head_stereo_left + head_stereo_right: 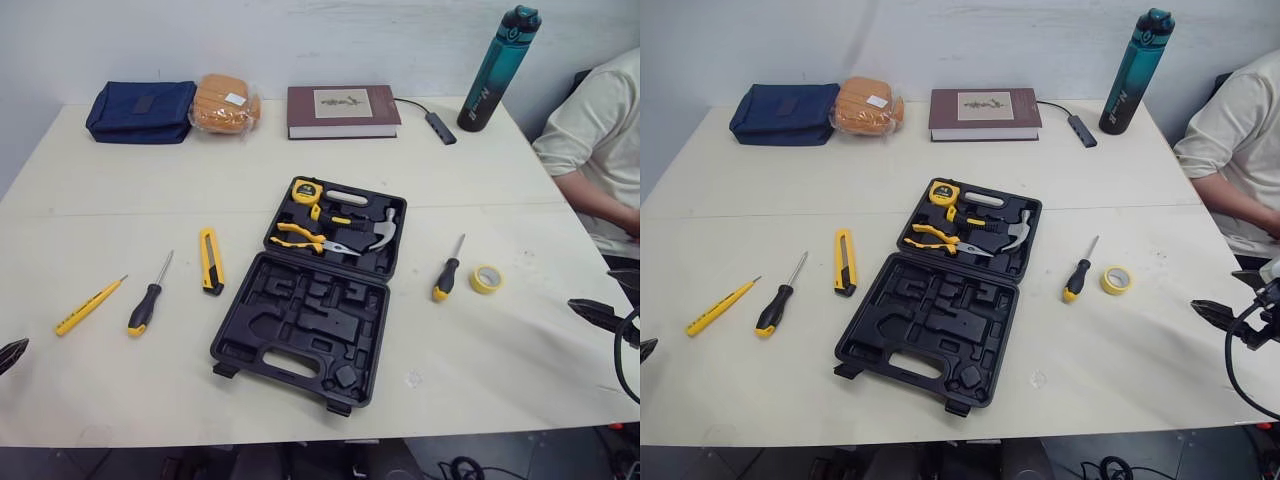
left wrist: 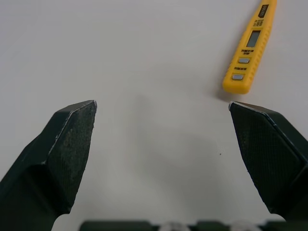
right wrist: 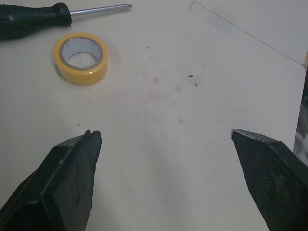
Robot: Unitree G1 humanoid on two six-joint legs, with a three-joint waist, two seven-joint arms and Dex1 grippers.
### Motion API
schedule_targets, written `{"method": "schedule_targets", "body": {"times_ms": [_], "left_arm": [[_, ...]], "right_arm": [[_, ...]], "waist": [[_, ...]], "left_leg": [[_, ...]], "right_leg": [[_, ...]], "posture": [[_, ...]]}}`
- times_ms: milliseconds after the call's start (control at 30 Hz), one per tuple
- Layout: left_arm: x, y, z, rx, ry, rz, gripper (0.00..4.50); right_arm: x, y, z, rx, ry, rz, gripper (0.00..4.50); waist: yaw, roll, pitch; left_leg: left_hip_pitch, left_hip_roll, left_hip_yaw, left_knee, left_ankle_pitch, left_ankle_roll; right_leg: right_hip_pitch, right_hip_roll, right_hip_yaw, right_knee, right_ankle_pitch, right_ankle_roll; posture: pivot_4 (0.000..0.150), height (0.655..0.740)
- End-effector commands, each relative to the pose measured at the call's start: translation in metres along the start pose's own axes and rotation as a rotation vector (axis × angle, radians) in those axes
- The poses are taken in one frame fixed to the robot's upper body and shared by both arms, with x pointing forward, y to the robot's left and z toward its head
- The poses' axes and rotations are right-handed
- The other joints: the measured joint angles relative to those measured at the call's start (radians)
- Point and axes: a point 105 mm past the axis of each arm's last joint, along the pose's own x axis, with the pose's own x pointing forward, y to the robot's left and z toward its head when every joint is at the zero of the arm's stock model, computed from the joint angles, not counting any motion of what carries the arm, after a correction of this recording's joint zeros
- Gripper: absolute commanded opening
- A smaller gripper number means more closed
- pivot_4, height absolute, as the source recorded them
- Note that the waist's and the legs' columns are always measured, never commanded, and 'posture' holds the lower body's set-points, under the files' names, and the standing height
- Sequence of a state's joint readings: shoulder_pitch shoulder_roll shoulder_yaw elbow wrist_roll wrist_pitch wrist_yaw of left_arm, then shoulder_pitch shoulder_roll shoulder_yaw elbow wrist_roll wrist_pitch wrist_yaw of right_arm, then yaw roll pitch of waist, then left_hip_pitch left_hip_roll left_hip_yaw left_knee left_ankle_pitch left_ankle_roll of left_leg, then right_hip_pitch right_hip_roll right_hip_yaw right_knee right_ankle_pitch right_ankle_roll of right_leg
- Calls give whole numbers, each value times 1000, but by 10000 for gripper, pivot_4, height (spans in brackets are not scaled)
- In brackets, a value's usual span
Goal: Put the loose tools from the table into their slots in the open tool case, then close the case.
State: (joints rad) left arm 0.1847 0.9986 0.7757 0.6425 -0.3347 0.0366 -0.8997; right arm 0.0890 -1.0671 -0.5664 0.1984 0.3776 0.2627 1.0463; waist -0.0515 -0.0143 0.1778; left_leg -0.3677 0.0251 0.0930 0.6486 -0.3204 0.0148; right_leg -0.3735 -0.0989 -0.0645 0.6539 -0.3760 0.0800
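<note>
Matt black moulded-plastic tool case (image 1: 300,322) on a smooth matt desk (image 1: 120,200); glossy yellow tape roll (image 3: 81,58); screwdriver (image 3: 57,15) with shiny metal shaft; pouch (image 1: 140,111) (navy) seemingly cloth.

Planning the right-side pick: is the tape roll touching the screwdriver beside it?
Apart. The right wrist view shows a strip of bare table between the tape roll and the screwdriver.

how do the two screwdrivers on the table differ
The left screwdriver lies left of the case, beside a yellow tester pen; the right screwdriver lies right of it, beside a yellow tape roll. The left screwdriver looks longer than the right screwdriver. Both have black handles with yellow ends and lie flat on the table, tips pointing away from the robot.
</note>
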Motion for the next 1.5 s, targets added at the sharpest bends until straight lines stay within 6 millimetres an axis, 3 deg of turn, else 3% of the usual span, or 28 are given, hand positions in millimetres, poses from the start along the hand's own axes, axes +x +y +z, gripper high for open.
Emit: {"method": "schedule_targets", "body": {"times_ms": [33, 200, 300, 433, 600, 767, 833, 900, 1000, 1167, 1200, 1267, 1500], "left_arm": [[-2, 4, 10, 19, -20, 3, 44473], [10, -10, 32, 57, -66, -79, 44473], [21, -31, 49, 96, -90, -167, 44473], [49, -82, 90, 215, -148, -346, 44473], [73, -141, 120, 340, -168, -522, 44473], [103, -180, 138, 422, -188, -600, 44473], [114, -191, 144, 436, -191, -617, 44473], [125, -200, 150, 447, -195, -619, 45000], [139, -212, 154, 468, -192, -649, 36912], [156, -230, 160, 475, -205, -684, 14173], [160, -235, 161, 476, -210, -696, 8811], [167, -242, 164, 470, -215, -708, 520], [175, -268, 164, 475, -221, -782, 520]], "right_arm": [[-9, -7, 11, -26, -51, -46, 45000], [-7, 6, 23, -24, -89, -21, 45000], [-1, 20, 35, -20, -126, 13, 45000], [16, 58, 52, -58, -130, 104, 45000], [36, 92, 62, -32, -130, 161, 45000], [58, 126, 69, -44, -123, 249, 45000], [67, 131, 69, -28, -112, 256, 45000], [76, 133, 69, -21, -101, 255, 39737], [85, 138, 71, -29, -96, 268, 27386], [96, 147, 73, -39, -95, 302, 2026], [99, 149, 73, -36, -95, 305, 0], [104, 152, 73, -34, -90, 312, 0], [120, 161, 75, -44, -93, 331, 0]], "waist": [[0, 0, 0], [2, -1, 0], [4, -1, -1], [14, -1, -1], [23, -1, -1], [25, -1, -1], [24, -1, -1], [24, -1, -1], [24, -1, -1], [26, -2, -1], [27, -2, -1], [28, -2, 0], [24, -2, 0]], "left_leg": [[0, 0, 0, 0, 0, 0], [0, 0, 0, 0, 0, 0], [0, 0, 0, 1, 0, 0], [0, 0, 0, 1, 3, -5], [-1, 0, 0, 2, 3, -5], [-2, 0, 0, 4, 4, -5], [-2, 0, 0, 5, 4, -5], [-3, 0, 0, 6, 4, -5], [-4, 1, 0, 9, 4, -5], [-6, 1, 0, 14, 3, -3], [-7, 1, 0, 15, 3, -3], [-7, 1, 0, 15, 3, -3], [-7, 1, 0, 16, 3, -3]], "right_leg": [[0, 0, 0, 0, 0, 0], [0, 0, 0, 0, 0, 0], [0, 0, 0, 1, 0, 0], [0, 0, 0, 1, 0, 0], [0, 0, 1, 2, 0, 0], [0, 2, 1, 3, 0, 0], [0, 2, 2, 3, 0, 0], [-1, 3, 2, 4, 0, 0], [-1, 4, 2, 6, 0, 0], [-1, 4, 1, 6, 0, 1], [-1, 4, 1, 6, 0, 1], [-1, 4, 1, 6, 1, 2], [-1, 5, 1, 7, 1, 2]], "posture": [[1500, 7400], [1500, 7400], [1500, 7400], [1500, 7400], [1500, 7400], [1500, 7400], [1500, 7400], [1500, 7400], [1500, 7400], [1500, 7400], [1500, 7400], [1500, 7400], [1500, 7400]]}}
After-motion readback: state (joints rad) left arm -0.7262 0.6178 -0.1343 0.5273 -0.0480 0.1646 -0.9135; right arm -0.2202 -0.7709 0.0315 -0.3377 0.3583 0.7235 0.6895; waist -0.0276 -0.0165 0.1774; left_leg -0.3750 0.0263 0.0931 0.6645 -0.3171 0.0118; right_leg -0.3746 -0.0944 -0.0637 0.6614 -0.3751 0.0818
